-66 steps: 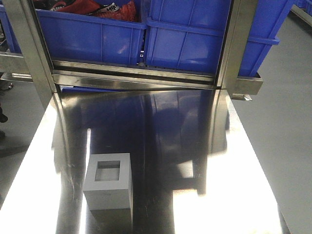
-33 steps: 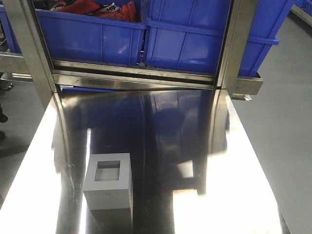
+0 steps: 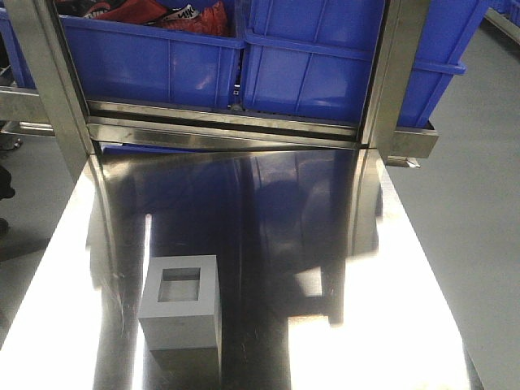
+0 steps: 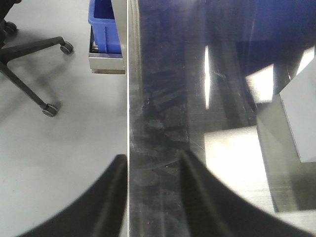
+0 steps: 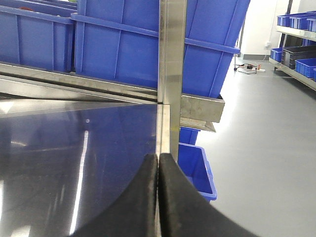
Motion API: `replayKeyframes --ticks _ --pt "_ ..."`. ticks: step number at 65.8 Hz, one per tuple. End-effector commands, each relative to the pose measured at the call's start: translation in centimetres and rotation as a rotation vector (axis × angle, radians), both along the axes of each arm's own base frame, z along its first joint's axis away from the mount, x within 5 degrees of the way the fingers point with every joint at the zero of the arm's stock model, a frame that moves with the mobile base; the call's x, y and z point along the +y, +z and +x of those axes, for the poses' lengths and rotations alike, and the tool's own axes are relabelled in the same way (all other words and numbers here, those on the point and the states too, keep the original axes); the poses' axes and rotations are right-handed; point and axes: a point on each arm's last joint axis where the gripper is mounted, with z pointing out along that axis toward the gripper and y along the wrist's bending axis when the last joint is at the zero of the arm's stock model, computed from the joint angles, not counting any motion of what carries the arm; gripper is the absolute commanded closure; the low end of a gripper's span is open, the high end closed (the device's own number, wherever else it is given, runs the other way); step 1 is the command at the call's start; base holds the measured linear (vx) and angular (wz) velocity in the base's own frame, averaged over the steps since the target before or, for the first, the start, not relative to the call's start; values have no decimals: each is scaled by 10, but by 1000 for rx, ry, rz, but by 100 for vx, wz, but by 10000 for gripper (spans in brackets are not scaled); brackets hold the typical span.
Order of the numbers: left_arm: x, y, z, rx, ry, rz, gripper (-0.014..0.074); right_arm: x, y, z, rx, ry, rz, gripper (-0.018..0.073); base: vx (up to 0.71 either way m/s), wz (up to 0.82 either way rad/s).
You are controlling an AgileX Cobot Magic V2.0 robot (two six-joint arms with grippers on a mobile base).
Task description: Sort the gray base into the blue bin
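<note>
One gray base (image 3: 180, 302) rests on the steel table (image 3: 268, 211) at seven o'clock, recess upward, nothing touching it. At twelve o'clock, on the rack (image 3: 219, 130), stand the right blue bin (image 3: 325, 73) and the left blue bin (image 3: 146, 69), the latter apparently holding red items (image 3: 203, 16). Left gripper (image 4: 150, 197): fingers (image 4: 111, 202) spread, empty, straddling the table edge. Right gripper (image 5: 158, 197): fingers pressed together, empty.

Gray base (image 3: 180, 313) matt; blue bin (image 3: 325, 81) glossy; table (image 3: 284, 244) v. shiny metal.
</note>
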Motion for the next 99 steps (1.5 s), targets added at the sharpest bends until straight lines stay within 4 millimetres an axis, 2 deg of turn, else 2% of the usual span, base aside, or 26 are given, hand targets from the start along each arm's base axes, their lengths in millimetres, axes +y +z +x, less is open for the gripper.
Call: replayKeyframes --ticks 1,8,35,44,57,63,71,81,99 --pt "-1 14 6 -84 -2 -12 209 0 3 0 -76 2 -11 568 0 0" --pt "-1 15 6 -92 -2 -12 176 0 3 0 -76 2 -11 568 0 0" --pt "-1 18 9 -135 1 -15 178 0 3 0 -76 2 -11 568 0 0" --pt "-4 22 12 -181 27 -99 178 0 3 0 -76 2 -11 568 0 0" --pt "-19 40 30 -153 -96 -200 178 0 3 0 -76 2 -11 568 0 0" --pt "-28 53 43 -150 -186 -266 178 0 3 0 -76 2 -11 568 0 0" --pt "-37 60 60 -138 -257 -339 178 0 3 0 -76 2 -11 568 0 0" --pt "-49 52 80 -70 -301 -377 178 0 3 0 -76 2 -11 568 0 0" --pt "-99 20 100 38 -449 -321 178 0 3 0 -76 2 -11 568 0 0"
